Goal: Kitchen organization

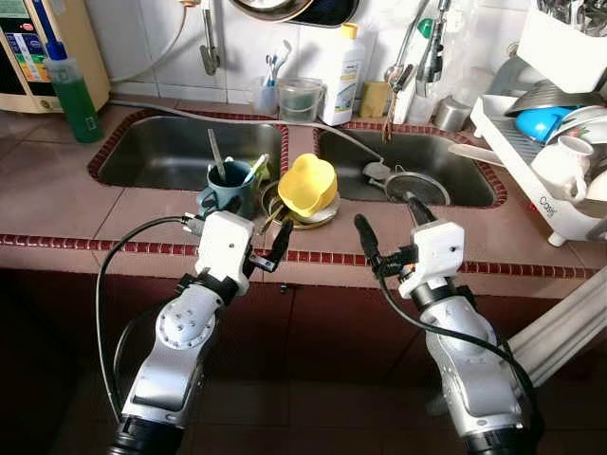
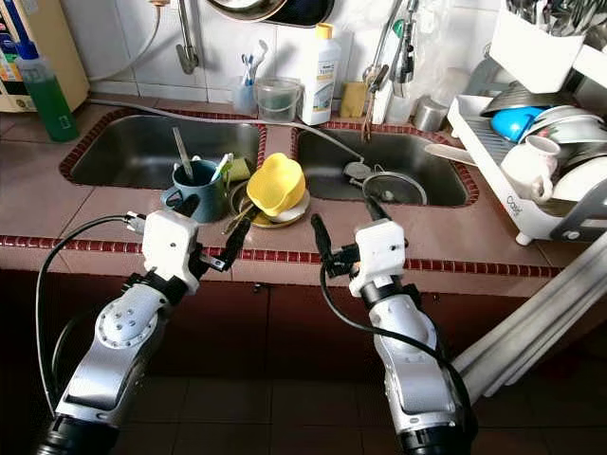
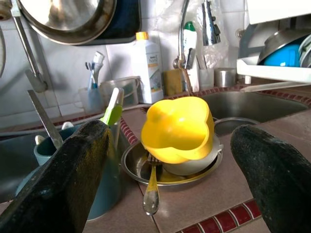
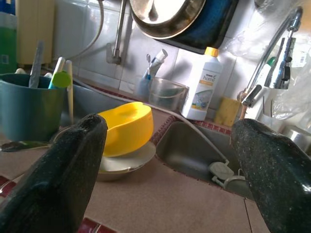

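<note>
1. On the surface (image 1: 57,204) between the two sinks, you are facing a stack: a yellow bowl (image 1: 305,184) sitting tilted on a plate (image 1: 320,217), with a fork (image 3: 151,194) poking out underneath.
2. Just beside it, a teal mug (image 1: 228,187) is holding utensils upright, probably parked there for washing.
3. Your left end effector (image 1: 248,243) is hovering near the mug and stack, fingers spread apart, holding and touching nothing.
4. Your right end effector (image 1: 391,224) is hanging beside the stack, equally wide and empty.
5. The rack (image 1: 531,161) is waiting on your right.
</note>
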`<state>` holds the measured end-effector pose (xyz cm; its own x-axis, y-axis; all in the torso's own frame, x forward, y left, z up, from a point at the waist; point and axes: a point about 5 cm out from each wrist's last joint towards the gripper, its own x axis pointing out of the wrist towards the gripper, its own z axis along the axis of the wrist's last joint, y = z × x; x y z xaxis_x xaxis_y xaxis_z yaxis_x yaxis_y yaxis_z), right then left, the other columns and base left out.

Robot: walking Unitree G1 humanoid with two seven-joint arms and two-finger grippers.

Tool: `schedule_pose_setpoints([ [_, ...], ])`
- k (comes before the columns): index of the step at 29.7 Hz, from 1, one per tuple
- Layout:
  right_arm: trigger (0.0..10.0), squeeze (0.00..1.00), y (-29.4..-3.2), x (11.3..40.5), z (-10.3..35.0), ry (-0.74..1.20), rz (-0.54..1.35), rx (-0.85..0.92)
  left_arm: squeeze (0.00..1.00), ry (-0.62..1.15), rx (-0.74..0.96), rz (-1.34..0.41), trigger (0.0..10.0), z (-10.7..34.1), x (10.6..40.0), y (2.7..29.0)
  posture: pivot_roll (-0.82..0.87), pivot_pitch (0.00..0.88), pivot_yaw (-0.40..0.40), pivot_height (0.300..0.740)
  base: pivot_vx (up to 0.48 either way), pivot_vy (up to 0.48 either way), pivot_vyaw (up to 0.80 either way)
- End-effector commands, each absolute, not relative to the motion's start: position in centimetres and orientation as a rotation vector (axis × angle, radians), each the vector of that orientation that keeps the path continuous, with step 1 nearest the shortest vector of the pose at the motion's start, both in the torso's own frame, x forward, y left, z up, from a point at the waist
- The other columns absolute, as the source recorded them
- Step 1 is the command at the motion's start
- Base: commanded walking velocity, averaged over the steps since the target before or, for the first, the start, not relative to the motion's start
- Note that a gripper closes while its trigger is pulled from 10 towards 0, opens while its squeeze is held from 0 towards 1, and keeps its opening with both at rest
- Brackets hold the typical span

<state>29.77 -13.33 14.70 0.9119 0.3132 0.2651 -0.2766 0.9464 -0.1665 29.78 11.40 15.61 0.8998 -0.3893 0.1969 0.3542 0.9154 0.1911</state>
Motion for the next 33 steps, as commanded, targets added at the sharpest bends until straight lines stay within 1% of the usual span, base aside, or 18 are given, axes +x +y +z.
schedule_pose_setpoints([
  [1,10.0,0.00,-13.37,29.60,14.80,-0.301,0.314,-0.133,0.00,-0.235,0.150,-0.404,10.0,15.49,29.72,11.29,-0.14,0.002,-0.047,0.740,0.000,0.000,0.00],
  [4,10.0,0.00,-13.24,29.59,14.91,-0.301,0.317,-0.134,0.00,-0.227,0.108,-0.406,10.0,15.66,29.63,11.35,-0.14,0.015,-0.045,0.740,0.000,0.000,0.00],
  [12,10.0,0.00,-13.11,29.71,15.37,-0.317,0.321,-0.135,0.00,-0.235,0.081,-0.409,10.0,15.88,29.56,11.28,-0.14,0.027,-0.044,0.740,0.000,0.000,0.00],
  [33,10.0,0.00,-12.77,29.88,15.73,-0.331,0.323,-0.134,0.00,-0.248,0.083,-0.401,10.0,16.41,29.91,11.31,-0.14,0.018,-0.040,0.740,0.326,0.000,0.00],
])
